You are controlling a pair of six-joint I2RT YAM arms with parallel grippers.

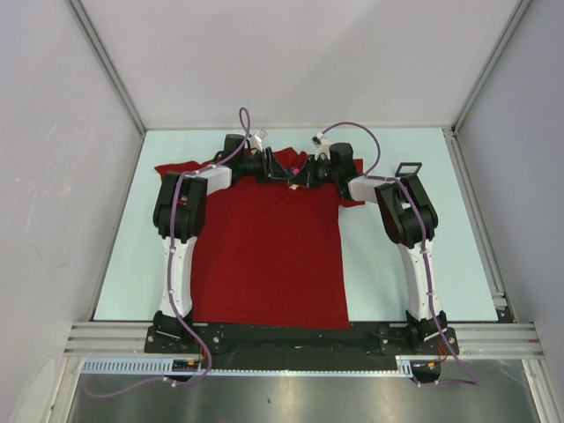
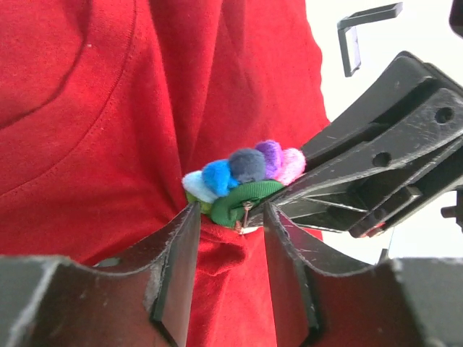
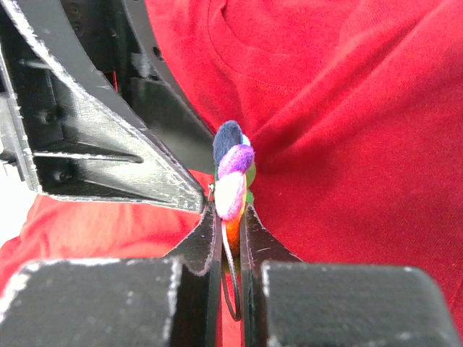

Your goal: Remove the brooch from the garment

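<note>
Closest to the lens, the right hand [image 3: 231,211] is pinching the brooch [image 3: 233,163] at mid-frame, beside the neckline of the shirt [image 3: 347,144]. The left hand [image 2: 231,211] is standing spread around its underside. Cloth is puckering there, so the pin is probably holding and the freeing is not yet done.

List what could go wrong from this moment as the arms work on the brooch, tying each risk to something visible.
1. The left gripper stands open either side of the bunched garment, so the cloth may lift with the brooch if pulled.
2. The pin sits against the fabric and may be threaded through it; tugging could tear it.
3. The right gripper pinches only the brooch's lower part, so it might slip.
</note>
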